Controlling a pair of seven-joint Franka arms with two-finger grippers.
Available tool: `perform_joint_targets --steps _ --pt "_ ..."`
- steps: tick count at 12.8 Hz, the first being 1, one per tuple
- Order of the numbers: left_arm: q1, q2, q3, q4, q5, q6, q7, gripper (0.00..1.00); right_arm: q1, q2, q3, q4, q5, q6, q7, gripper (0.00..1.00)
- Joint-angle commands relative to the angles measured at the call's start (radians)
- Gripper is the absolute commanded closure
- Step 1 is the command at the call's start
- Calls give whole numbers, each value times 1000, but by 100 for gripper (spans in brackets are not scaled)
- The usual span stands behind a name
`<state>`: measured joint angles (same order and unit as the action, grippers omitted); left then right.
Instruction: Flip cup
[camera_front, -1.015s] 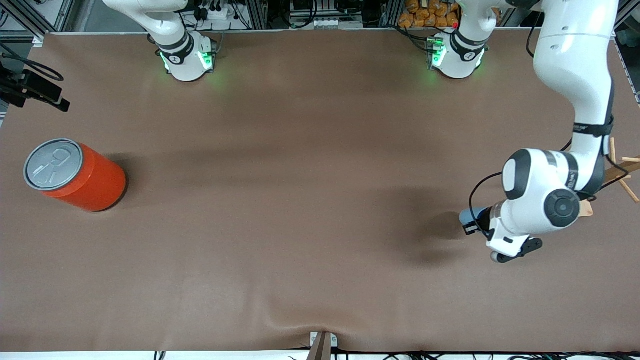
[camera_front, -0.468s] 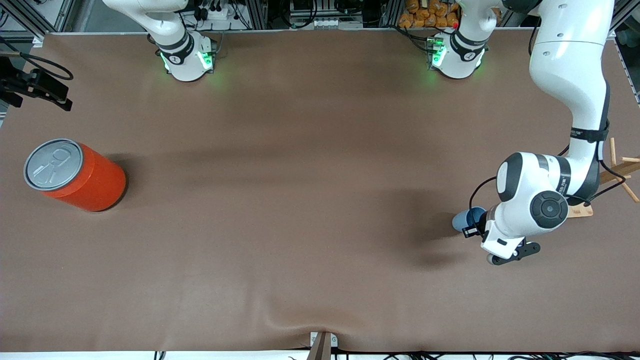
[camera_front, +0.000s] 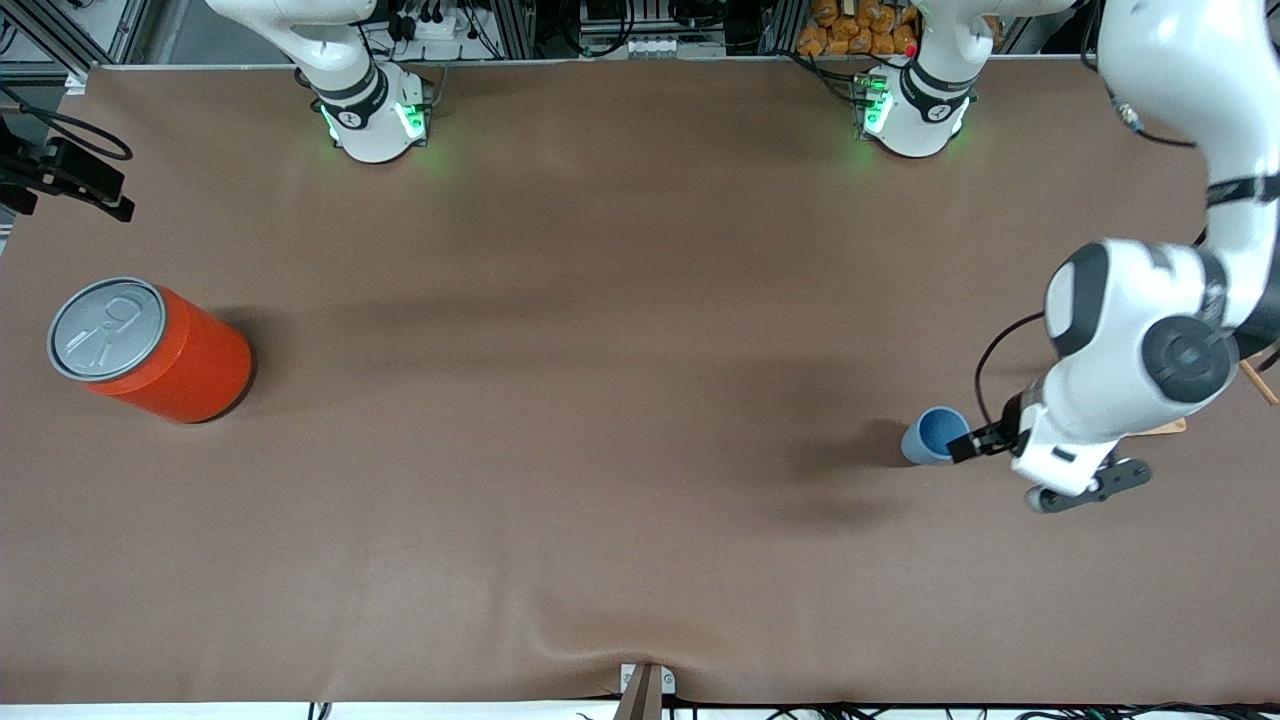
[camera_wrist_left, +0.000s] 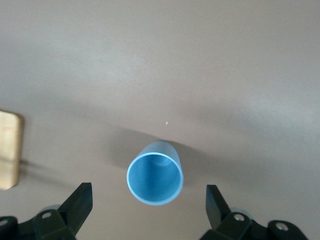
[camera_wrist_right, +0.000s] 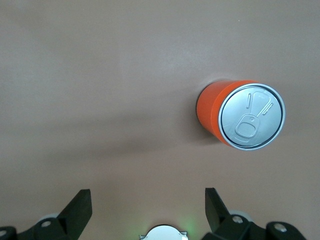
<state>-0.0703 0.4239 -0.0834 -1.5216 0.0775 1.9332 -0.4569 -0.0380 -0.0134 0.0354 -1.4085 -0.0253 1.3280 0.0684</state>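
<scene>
Cup (camera_front: 937, 434) stands upright on the brown worktop (camera_front: 600, 400), with its mouth facing up and the darker blue inside visible. It is at the left arm's end of the worktop, well apart from the orange can (camera_front: 150, 350), which stands upright at the right arm's end with its grey pull-tab lid on top.

The left gripper (camera_wrist_left: 150, 210) is above the cup, and its two black fingers (camera_wrist_left: 80, 202) are spread wide, one on each side of the cup and not touching it. The gripper holds nothing. In the left wrist view the cup (camera_wrist_left: 154, 173) is between the fingers, and a piece of light wood (camera_wrist_left: 10, 150) lies on the worktop near it.

The right arm waits near its base. The right gripper (camera_wrist_right: 147, 212) is open and empty, over bare worktop beside the orange can (camera_wrist_right: 241, 115), whose lid is clear in the right wrist view.
</scene>
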Motion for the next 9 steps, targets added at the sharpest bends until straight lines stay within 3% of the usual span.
perform_joint_targets --steps 1,9 --pt "36 -117 -9 -28 -54 -97 98 0 -13 -23 6 -20 15 2 -12 0" --pt "90 -384 1 -19 -81 -402 444 0 -14 -23 6 -20 15 -1 -12 0"
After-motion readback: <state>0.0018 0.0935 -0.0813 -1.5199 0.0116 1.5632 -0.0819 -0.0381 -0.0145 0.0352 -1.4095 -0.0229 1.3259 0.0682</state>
